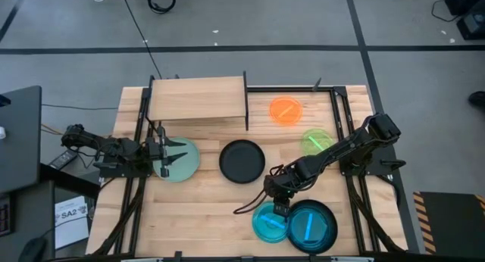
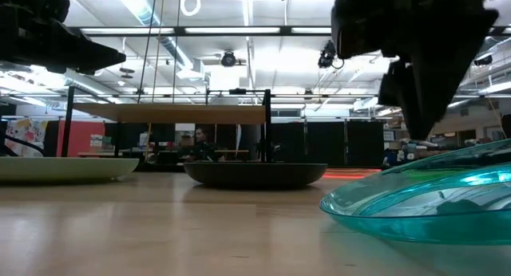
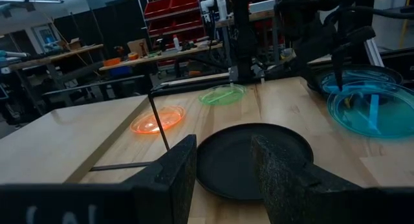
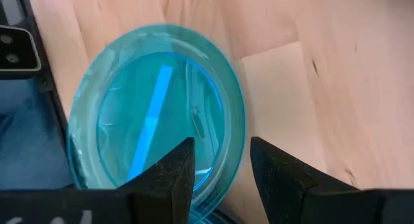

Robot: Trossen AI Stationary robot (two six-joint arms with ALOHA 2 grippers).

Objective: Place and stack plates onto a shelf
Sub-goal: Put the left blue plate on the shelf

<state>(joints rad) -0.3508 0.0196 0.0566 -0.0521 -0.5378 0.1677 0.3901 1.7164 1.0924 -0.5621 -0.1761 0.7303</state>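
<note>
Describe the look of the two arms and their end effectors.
Both arms are dark, jointed and slender. The left end effector and right end effector each carry two black fingers; the wrist views show blocky fingers with a rough, grainy pad surface. A thin dark cable loops beside the right arm.

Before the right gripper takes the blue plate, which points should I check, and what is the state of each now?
1. Right gripper above the translucent blue plate, open: ok.
2. This plate lies partly on a darker blue plate, so the lower one may shift: not ok.
3. Shelf top free of plates: ok.
4. Black plate between the blue plate and the shelf, on the path: not ok.
5. Left gripper over the mint plate, away from the right arm: ok.
</note>
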